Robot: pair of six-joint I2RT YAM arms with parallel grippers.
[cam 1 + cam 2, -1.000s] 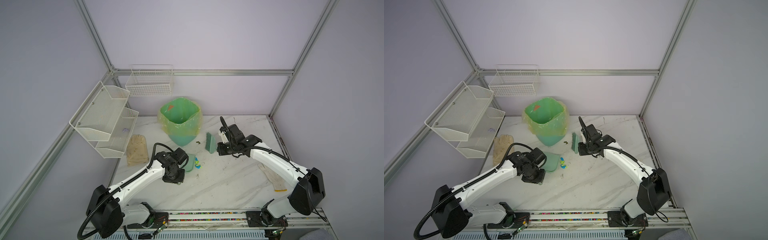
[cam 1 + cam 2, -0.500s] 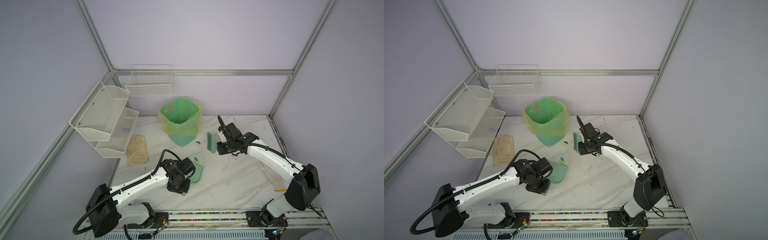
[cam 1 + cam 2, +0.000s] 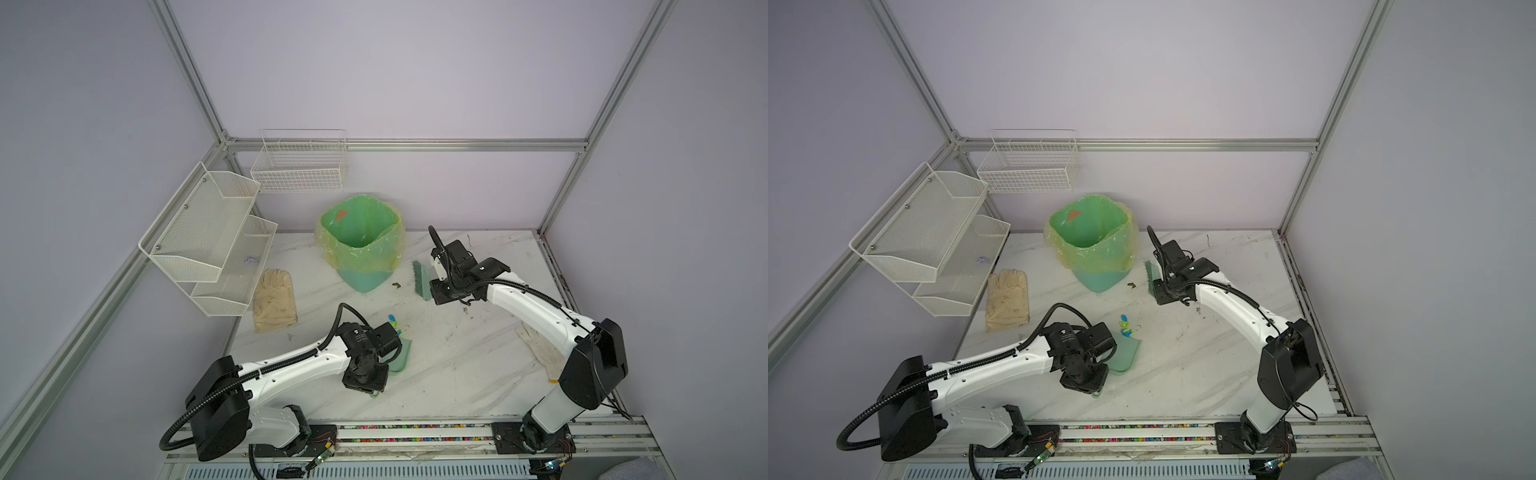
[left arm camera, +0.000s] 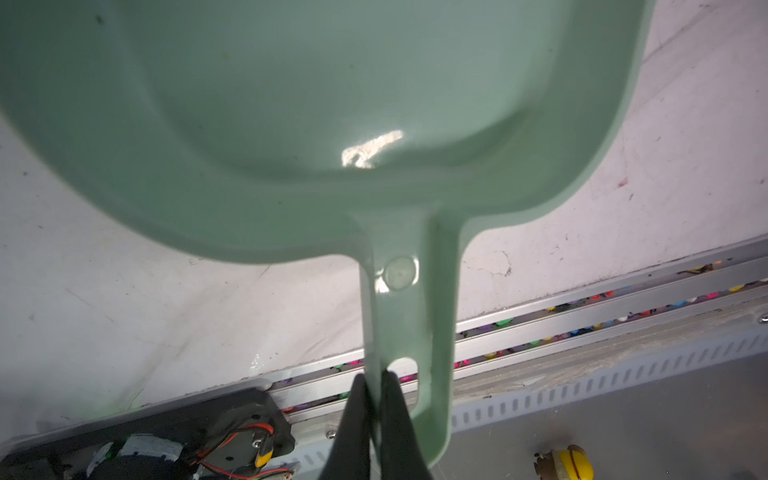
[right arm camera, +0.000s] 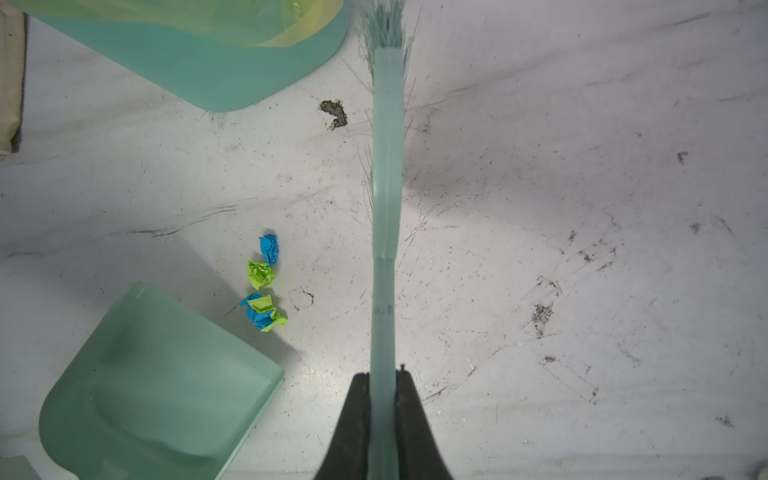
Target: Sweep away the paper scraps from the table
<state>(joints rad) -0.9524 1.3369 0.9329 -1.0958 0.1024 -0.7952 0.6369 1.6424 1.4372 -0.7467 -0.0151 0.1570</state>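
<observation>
**Dustpan and brush both gripped, scraps loose on the table between them**

At the far left we see a tan glove [image 3: 274, 299] lying flat on the table [image 3: 457, 365]. Next comes our left gripper [image 4: 376, 380], clenched on the edge of the dustpan [image 4: 291, 124] handle beside its hanging hole. The pan's open lip points toward the back of the table.

The paper scraps [image 5: 262, 282] lie on the bare table just past that lip, not in the pan. We count 3 small clumps in a short row: 1 blue, 1 green and 1 of both colours.

Behind them stands the green bin [image 3: 361, 245] with its yellowish liner, and a dark speck [image 5: 334, 113] sits near its foot.

Further right, our right gripper [image 5: 382, 376] is clamped on the handle of the brush [image 5: 386, 166]. The bristle end is near the bin, apart from the scraps. A white glove [image 3: 538, 347] lies under the right arm.
</observation>
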